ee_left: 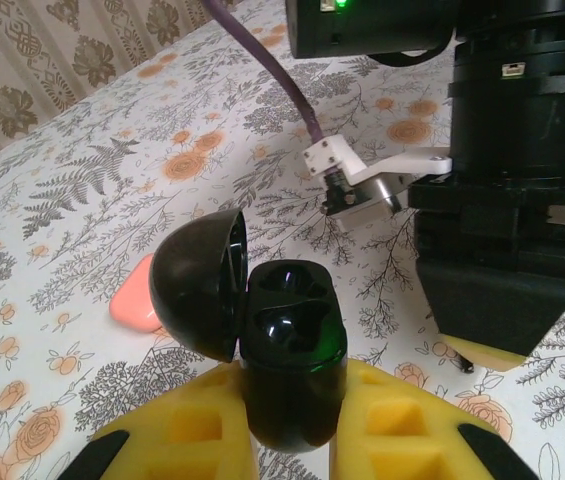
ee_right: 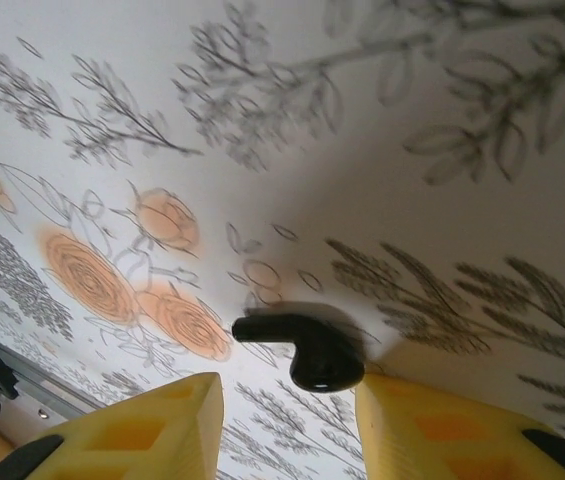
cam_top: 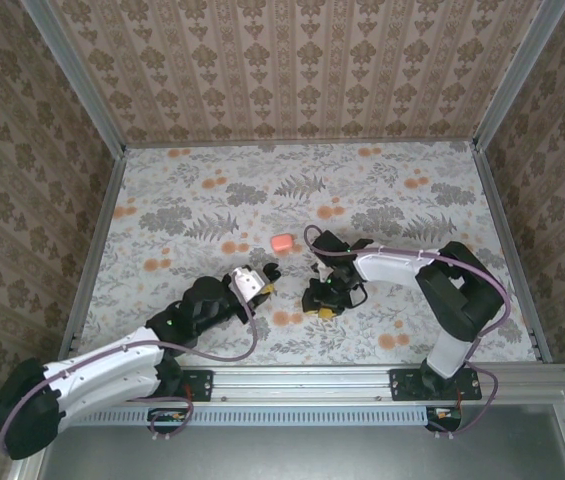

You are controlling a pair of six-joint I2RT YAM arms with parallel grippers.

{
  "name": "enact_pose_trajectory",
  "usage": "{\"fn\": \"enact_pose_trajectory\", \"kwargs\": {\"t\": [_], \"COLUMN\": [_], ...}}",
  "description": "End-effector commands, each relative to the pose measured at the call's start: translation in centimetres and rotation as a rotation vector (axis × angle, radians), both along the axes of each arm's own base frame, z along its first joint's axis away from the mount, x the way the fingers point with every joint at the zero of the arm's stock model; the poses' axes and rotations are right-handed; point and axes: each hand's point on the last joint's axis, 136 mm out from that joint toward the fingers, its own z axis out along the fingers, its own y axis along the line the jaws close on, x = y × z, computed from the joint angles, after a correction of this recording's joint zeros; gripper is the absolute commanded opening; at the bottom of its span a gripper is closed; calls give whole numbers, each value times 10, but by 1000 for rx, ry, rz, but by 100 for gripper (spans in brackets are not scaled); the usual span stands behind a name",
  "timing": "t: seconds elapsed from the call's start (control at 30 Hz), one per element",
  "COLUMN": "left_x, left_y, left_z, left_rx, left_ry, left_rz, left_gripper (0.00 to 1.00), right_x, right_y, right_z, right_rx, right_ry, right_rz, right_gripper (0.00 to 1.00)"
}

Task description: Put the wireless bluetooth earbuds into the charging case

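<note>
Left gripper (ee_left: 290, 400) clamped on the open black charging case (ee_left: 287, 335). Right gripper (ee_right: 287, 395) down at the table (ee_right: 382, 160), jaws apart, black earbud (ee_right: 312, 358) lying between them.

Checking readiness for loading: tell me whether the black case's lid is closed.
No, the black case has its lid swung wide open to one side.

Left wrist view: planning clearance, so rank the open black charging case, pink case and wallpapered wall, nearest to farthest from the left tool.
1. Open black charging case: clamped in the left tool.
2. Pink case: just behind it, to the left.
3. Wallpapered wall: far upper left.
</note>
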Motion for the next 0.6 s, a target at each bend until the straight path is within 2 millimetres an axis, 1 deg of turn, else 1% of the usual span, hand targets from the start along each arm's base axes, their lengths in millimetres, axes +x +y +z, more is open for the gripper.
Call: {"fn": "enact_pose_trajectory", "kwargs": {"t": [0.0, 0.2, 0.3, 0.4, 0.47, 0.57], "left_x": [2, 4, 4, 4, 4, 4], "left_y": [8, 11, 10, 11, 12, 11], "left_z": [-3, -4, -4, -5, -6, -7], "left_rx": [8, 3, 2, 5, 8, 6], "left_ry": [1, -5, -2, 1, 4, 7], "left_rz": [28, 42, 40, 42, 43, 42], "left_gripper": [16, 15, 16, 16, 16, 16], "right_x": [25, 43, 46, 44, 39, 31], "right_y": [19, 27, 29, 18, 5, -6], "right_z": [6, 15, 18, 24, 30, 35], "right_rx": [48, 66, 66, 4, -53, -101], "right_ry": [-104, -174, -180, -189, -185, -167], "right_rz": [27, 23, 35, 51, 53, 30], "right_gripper": [41, 42, 42, 42, 42, 42]}}
